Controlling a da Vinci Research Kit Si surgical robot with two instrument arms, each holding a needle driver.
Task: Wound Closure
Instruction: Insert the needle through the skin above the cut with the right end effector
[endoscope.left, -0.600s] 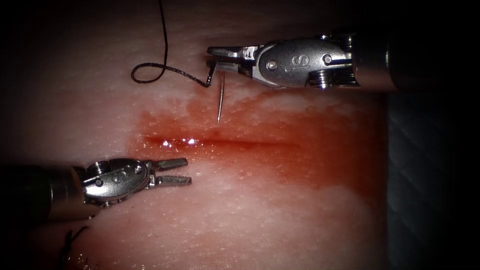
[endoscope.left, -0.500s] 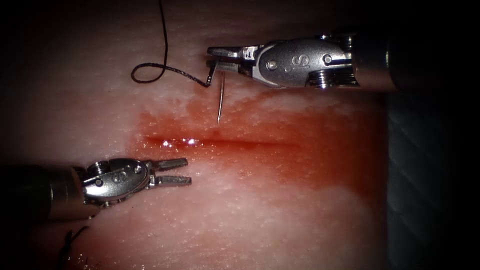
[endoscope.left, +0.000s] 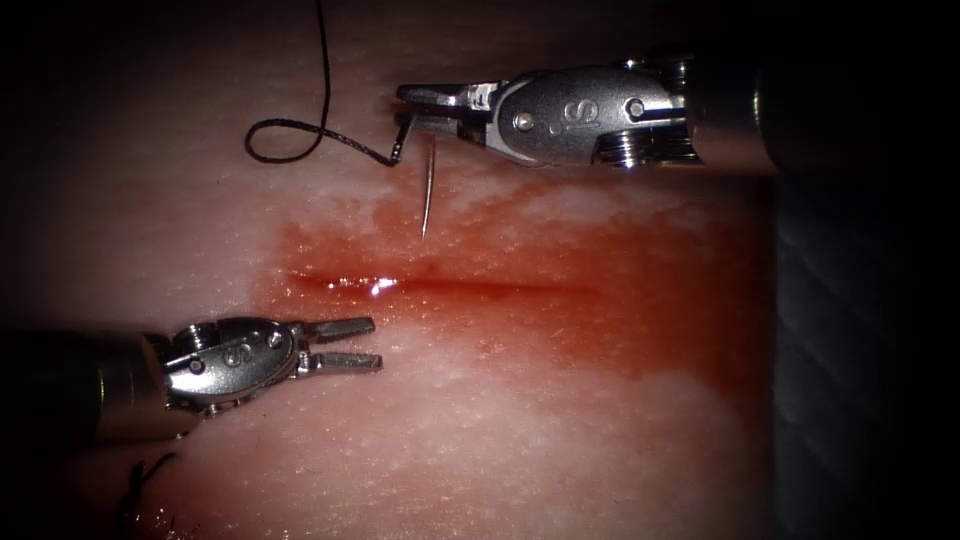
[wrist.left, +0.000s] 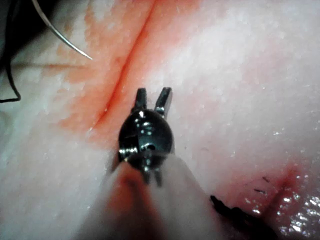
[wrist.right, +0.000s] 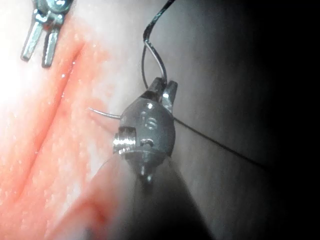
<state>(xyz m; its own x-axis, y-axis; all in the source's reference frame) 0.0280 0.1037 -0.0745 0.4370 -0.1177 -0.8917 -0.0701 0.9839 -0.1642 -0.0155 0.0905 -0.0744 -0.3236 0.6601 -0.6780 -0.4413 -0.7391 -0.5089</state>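
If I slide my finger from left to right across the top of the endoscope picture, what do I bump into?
Thread loop → needle, hanging free above the tissue → right end effector, shut on the needle near its thread end.

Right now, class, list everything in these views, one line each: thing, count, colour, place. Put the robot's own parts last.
tissue: one, pale pink, under everything.
cut: one, dark red line, running across the tissue's middle.
red fluid: one patch, red, spread around the cut.
needle: one, silver, curved, above the cut, held near its thread end, tip free of the tissue.
thread: one, black, looping from the needle's end upward.
cut ends of thread: a few, black, below the left tool.
left tool: one, silver, below the cut, jaws open, holding nothing.
right tool: one, silver, above the cut, shut on the needle.
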